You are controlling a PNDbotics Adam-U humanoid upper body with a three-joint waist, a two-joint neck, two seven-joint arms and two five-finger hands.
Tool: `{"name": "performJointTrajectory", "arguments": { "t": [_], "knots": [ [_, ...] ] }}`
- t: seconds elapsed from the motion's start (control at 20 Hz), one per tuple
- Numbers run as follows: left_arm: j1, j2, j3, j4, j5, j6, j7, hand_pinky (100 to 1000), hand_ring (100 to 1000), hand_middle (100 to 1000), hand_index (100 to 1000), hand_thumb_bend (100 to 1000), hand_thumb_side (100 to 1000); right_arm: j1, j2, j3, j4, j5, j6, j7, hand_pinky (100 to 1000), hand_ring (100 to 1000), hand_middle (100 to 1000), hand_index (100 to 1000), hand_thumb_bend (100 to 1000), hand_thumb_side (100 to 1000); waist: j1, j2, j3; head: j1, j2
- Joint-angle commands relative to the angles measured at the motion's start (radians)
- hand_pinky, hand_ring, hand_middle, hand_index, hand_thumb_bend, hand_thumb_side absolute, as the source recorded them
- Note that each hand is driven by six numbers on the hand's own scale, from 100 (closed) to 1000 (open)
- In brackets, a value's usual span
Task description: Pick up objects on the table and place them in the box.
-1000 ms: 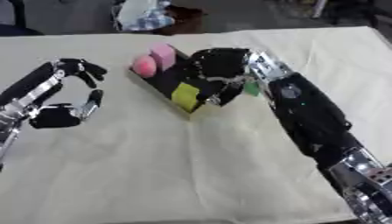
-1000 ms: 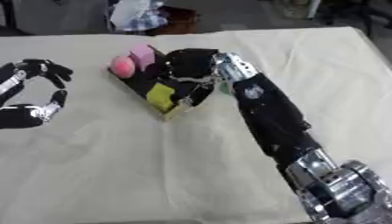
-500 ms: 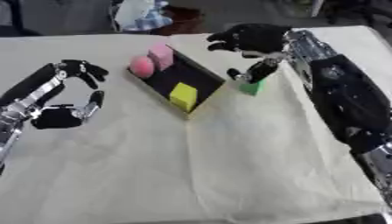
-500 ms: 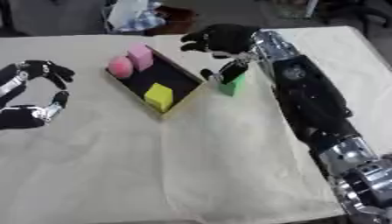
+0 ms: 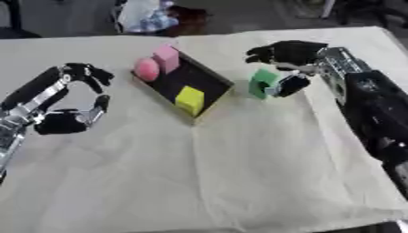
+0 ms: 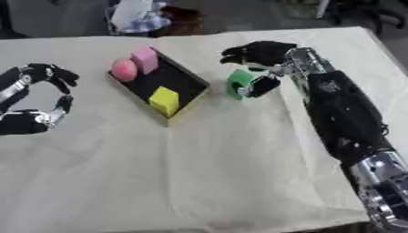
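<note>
A black box with a tan rim (image 5: pixel 213 75) lies askew at mid-table. It holds a pink ball (image 5: pixel 146 68), a pink block (image 5: pixel 166 56) and a yellow block (image 5: pixel 190 98). Just right of the box a green block (image 5: pixel 261 82) stands on the cloth. My right hand (image 5: pixel 292 53) arches over it from the right; the fingers are spread above and behind it, and the thumb (image 5: pixel 292 84) lies against its right side. My left hand (image 5: pixel 60 123) hovers at the left, fingers relaxed, holding nothing.
A cream cloth (image 5: pixel 223 173) covers the table. Beyond the far edge sit a white bag and dark clutter (image 5: pixel 155 18). The table's right edge runs close behind my right forearm (image 5: pixel 374 104).
My right hand left the yellow block in the box, swung right to the green block, and now has its thumb against it. The left hand has barely moved.
</note>
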Motion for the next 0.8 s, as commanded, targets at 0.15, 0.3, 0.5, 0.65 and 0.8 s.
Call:
{"name": "performJointTrajectory", "arguments": {
  "t": [0.15, 0.3, 0.5, 0.65, 0.8],
  "knots": [
    [-0.005, 0.03, 0.015, -0.011, -0.001, -0.002, 0.002, 798, 636, 665, 829, 100, 412, -0.012, -0.03, 0.001, -0.007, -0.037, 0.0, 0.051, 906, 944, 995, 1000, 100, 780, -0.004, -0.027, -0.002, 0.0, -0.002],
    [-0.005, 0.03, 0.015, -0.011, -0.001, -0.003, 0.002, 798, 636, 665, 829, 100, 412, -0.011, -0.028, -0.007, -0.002, -0.034, 0.023, 0.071, 903, 943, 993, 1000, 100, 790, -0.003, -0.027, -0.002, 0.0, -0.002],
    [-0.005, 0.03, 0.016, -0.011, 0.0, -0.003, 0.002, 798, 636, 665, 830, 100, 412, -0.01, -0.022, -0.023, 0.015, -0.011, 0.058, 0.075, 901, 942, 985, 1000, 100, 795, -0.002, -0.027, -0.002, -0.001, -0.002],
    [-0.005, 0.029, 0.015, -0.011, 0.0, -0.003, 0.002, 798, 636, 665, 829, 100, 413, -0.012, -0.014, -0.032, 0.029, 0.013, 0.076, 0.068, 898, 940, 980, 1000, 100, 796, -0.001, -0.026, -0.002, -0.001, -0.002],
    [-0.004, 0.027, 0.015, -0.01, 0.001, -0.003, 0.002, 798, 636, 665, 829, 100, 415, -0.015, -0.005, -0.041, 0.042, 0.039, 0.09, 0.055, 893, 935, 971, 1000, 100, 786, 0.0, -0.025, -0.002, -0.001, -0.002]
  ]
}}
